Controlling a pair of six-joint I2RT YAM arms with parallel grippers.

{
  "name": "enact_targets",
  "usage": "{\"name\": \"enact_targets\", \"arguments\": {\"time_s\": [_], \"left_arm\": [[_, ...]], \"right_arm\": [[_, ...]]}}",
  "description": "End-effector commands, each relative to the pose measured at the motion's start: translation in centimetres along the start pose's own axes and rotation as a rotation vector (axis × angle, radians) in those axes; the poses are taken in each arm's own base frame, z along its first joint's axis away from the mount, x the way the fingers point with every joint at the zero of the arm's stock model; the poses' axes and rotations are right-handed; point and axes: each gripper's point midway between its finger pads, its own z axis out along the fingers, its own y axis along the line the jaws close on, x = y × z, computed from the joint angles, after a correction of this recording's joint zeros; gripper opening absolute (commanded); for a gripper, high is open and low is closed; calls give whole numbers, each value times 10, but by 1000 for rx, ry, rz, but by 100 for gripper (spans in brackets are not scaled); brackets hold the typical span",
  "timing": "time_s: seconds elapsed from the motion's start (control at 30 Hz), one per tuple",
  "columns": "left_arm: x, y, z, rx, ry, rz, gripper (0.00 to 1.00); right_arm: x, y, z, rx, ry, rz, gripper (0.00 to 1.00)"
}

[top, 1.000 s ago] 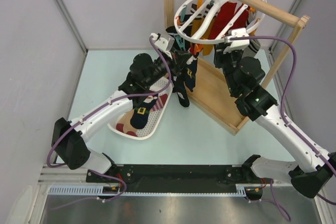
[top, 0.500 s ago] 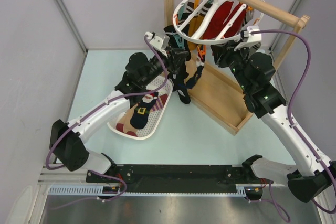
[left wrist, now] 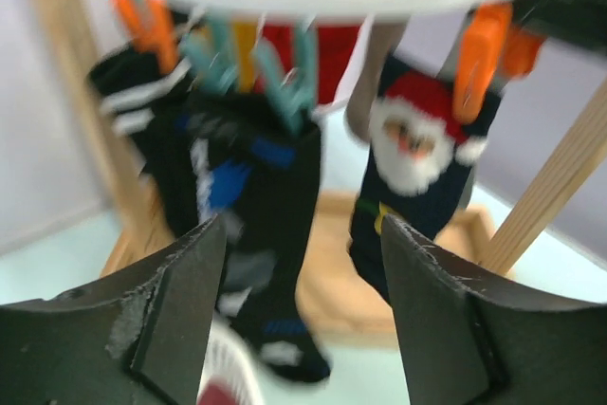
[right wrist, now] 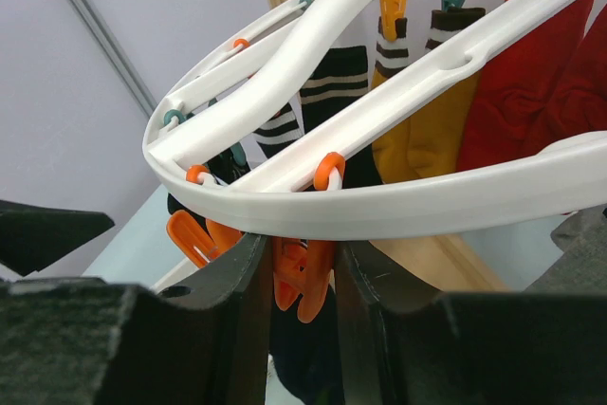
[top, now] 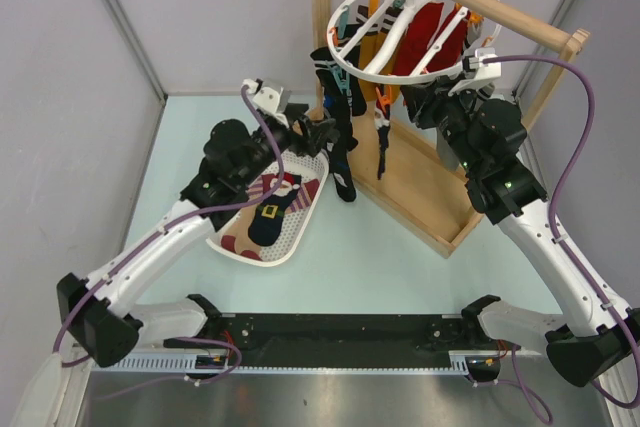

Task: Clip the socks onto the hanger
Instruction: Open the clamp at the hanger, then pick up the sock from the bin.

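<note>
Socks [left wrist: 270, 206] — hang vertical, toes down | right gripper [right wrist: 302, 261] pinches orange clip [right wrist: 307, 284]

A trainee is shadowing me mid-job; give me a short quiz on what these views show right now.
1. True or false: the left gripper holds a sock.
2. What sits between the fingers of the right gripper?
3. Where do the unclipped socks lie? A white basket; B wooden base; C right gripper.
Key: 1 false, its jaws are open and empty. 2 an orange clip. 3 A.
</note>
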Motion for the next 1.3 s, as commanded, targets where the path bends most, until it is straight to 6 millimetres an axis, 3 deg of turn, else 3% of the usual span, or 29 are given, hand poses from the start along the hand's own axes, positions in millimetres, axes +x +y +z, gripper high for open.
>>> {"name": "enact_targets", "arguments": {"time_s": [0.0, 0.03, 0.1, 0.13, 0.2, 0.3, 0.4, 0.43, 0.5, 0.53, 0.57, 0.63, 0.67, 0.73, 0.77, 0.83, 1.0, 1.1, 1.27], "left_arm": [[43, 33, -44, -170, 160, 31, 73], [57, 37, -54, -194, 212, 31, 75], [67, 46, -70, -253, 240, 27, 76], [88, 50, -80, -276, 301, 29, 76], [108, 61, -93, -337, 348, 30, 77], [130, 67, -102, -368, 397, 16, 79], [146, 84, -98, -427, 450, 0, 79], [163, 91, -98, -458, 516, -10, 79], [178, 106, -95, -503, 571, -41, 79], [178, 108, -89, -502, 583, -73, 78], [198, 114, -85, -514, 643, -89, 78], [202, 128, -76, -542, 673, -106, 75], [221, 134, -73, -555, 729, -108, 75], [224, 144, -63, -576, 767, -108, 72], [244, 151, -61, -589, 826, -113, 71], [243, 156, -49, -591, 843, -114, 66], [285, 172, -33, -603, 982, -110, 52], [298, 176, -28, -604, 1025, -118, 46], [335, 182, -35, -617, 1113, -153, 44]], "right_arm": [[-41, 10, -8, -38, -102, 24, 0], [-42, 10, -9, -37, -104, 23, 0], [-41, 9, -7, -33, -102, 24, 0], [-41, 9, -7, -33, -101, 22, 0], [-41, 8, -7, -33, -101, 24, 0], [-33, 6, -7, -27, -72, 20, 0], [-34, 6, -8, -25, -71, 13, 0], [-34, 4, -8, -22, -72, 13, 0], [-35, 3, -9, -16, -73, 11, 0], [-34, 2, -9, -15, -71, 10, 0], [-35, 4, -9, -21, -74, 11, 0], [-36, 3, -9, -20, -76, 10, 0], [-36, 3, -9, -20, -77, 8, 0], [-36, 2, -9, -20, -76, 6, 0], [-35, 2, -9, -18, -75, 6, 0], [-36, 1, -9, -16, -75, 4, 0], [-35, -1, -9, -12, -70, 3, 0], [-34, -2, -9, -8, -69, 0, 0], [-33, -2, -8, -6, -65, 2, 0]]}}
